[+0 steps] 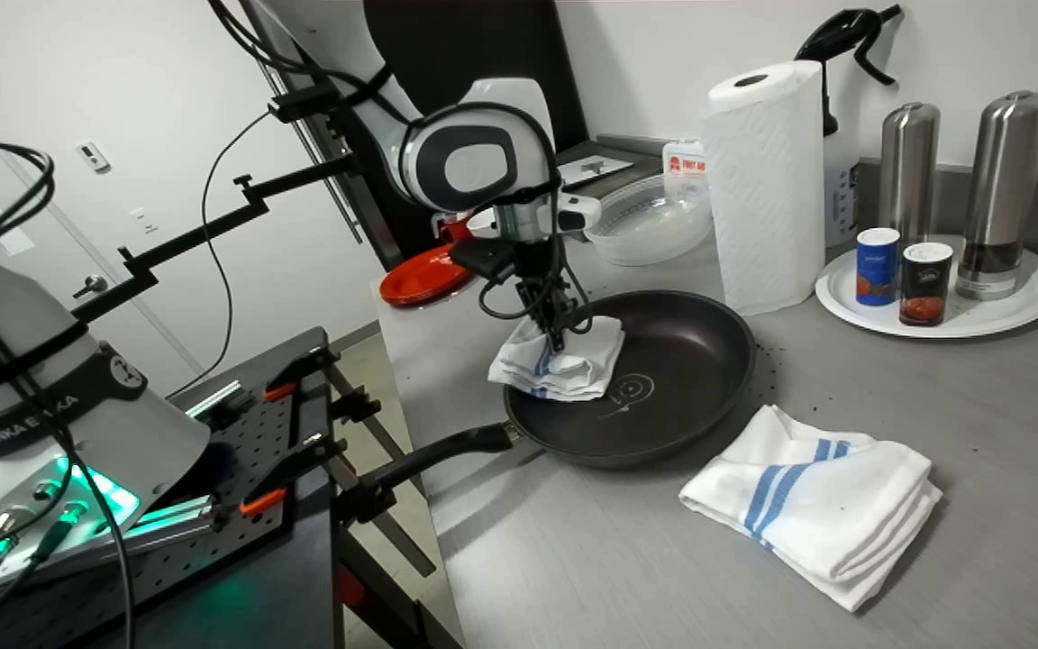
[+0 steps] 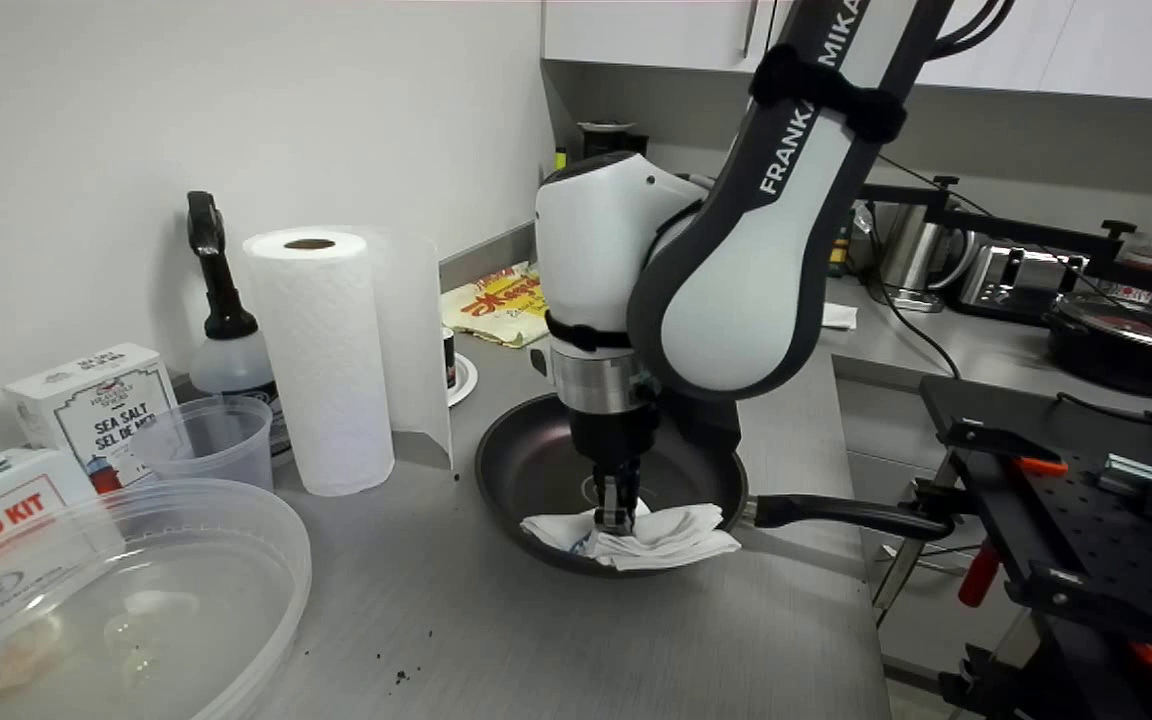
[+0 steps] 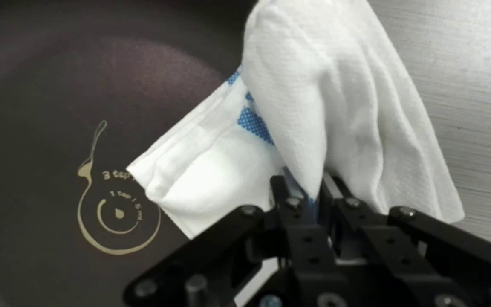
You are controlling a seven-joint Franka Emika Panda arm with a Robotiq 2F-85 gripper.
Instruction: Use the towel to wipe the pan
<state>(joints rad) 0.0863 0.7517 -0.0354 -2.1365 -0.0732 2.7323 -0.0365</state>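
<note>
- Counter: robot-side edge runs close by pan; pan's handle juts past it, end by dk clamp, contact can't tell.
- Pan: sits upright. Step in hand, I'd judge: wipe; start or mid-stroke, can't say. Next (my read): bring towel inboard over rim, press lightly, sweep floor. Plenty of rm inside; rim wall is the limit. Hard shove might swing handle into clamp.
- Paper roll: near pan, apart from it; prob. worth watching if strokes run long that way.
- Spare towel: folded on counter, just beside pan, not in grip.
- Towel: folds bunched, straddling rim, part in pan, part outside over counter; outer half likely cleans nothing until drawn in.
- Gripper: pinching towel fold betw. fingertips, pointing dn.
- Printed mark: on pan floor, lettering partly hid by towel corner in wrist vw; decent aim pt for stroke.
- Dk specks: on counter outside pan; a stroke kept inside rim wouldn't reach them.
</note>
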